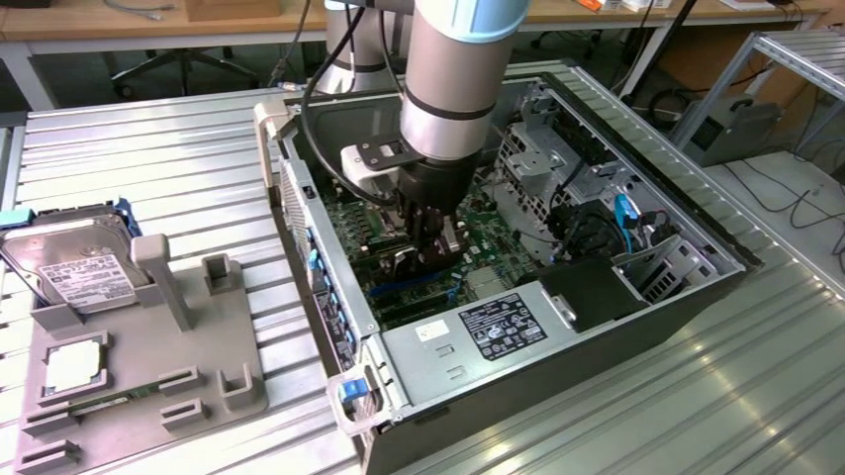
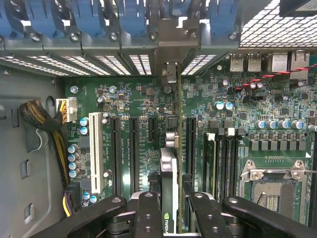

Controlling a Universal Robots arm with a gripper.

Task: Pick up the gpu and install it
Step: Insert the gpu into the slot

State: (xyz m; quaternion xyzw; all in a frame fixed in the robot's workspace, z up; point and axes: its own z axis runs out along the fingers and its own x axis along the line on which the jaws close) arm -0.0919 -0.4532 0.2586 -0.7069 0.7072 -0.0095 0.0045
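Note:
My gripper (image 1: 430,230) is lowered inside the open computer case (image 1: 687,237), shut on the gpu (image 1: 448,241). In the wrist view the gpu (image 2: 169,171) appears edge-on as a thin light grey card between the black fingers (image 2: 148,213), standing upright over the green motherboard (image 2: 247,114). It lines up with a long expansion slot (image 2: 190,144), and its silver bracket end (image 2: 171,74) reaches toward the rear slot openings of the case. I cannot tell whether the card's edge sits in the slot or just above it.
A grey fixture tray (image 1: 212,346) at the exterior view's left carries a silver hard drive (image 1: 77,262) and a small square CPU chip (image 1: 73,361). Inside the case are a power supply (image 1: 496,322), drive cages (image 1: 660,267), cable bundles (image 2: 42,119) and the CPU socket (image 2: 272,186).

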